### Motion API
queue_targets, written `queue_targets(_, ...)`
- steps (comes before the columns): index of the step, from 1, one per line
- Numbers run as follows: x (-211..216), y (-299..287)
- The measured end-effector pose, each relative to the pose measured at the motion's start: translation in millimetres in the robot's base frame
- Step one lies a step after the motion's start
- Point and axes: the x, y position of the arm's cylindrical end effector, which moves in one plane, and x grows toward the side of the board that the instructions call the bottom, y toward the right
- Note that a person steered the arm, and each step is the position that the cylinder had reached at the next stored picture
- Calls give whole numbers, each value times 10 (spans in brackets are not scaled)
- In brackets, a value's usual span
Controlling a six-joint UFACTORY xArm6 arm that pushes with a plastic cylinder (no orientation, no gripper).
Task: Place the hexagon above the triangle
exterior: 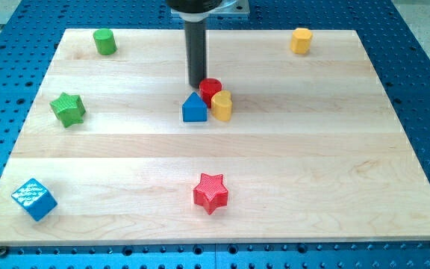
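Holding nothing, since it has no claw to open or close, my tip (198,84) stands just above the blue triangle-like block (194,109) and touches the left side of the red block (210,89), or almost. This red block, a round cylinder, already lies up and right of the triangle, with a yellow block (222,106) against it. I judge the placing not yet begun; the next move should go to the yellow hexagon at the back right.
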Motion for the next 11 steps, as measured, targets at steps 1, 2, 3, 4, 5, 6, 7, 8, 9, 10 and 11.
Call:
queue_targets(1,-158,937)
queue_targets(2,-497,1898)
queue_targets(3,-869,2292)
queue_targets(4,-1251,2456)
queue_targets(5,-1288,2153)
queue_targets(6,-968,1677)
queue_targets(7,-737,1527)
queue_targets(8,-737,796)
queue_targets(9,-737,156)
queue_targets(10,-566,-200)
queue_targets(11,-443,-202)
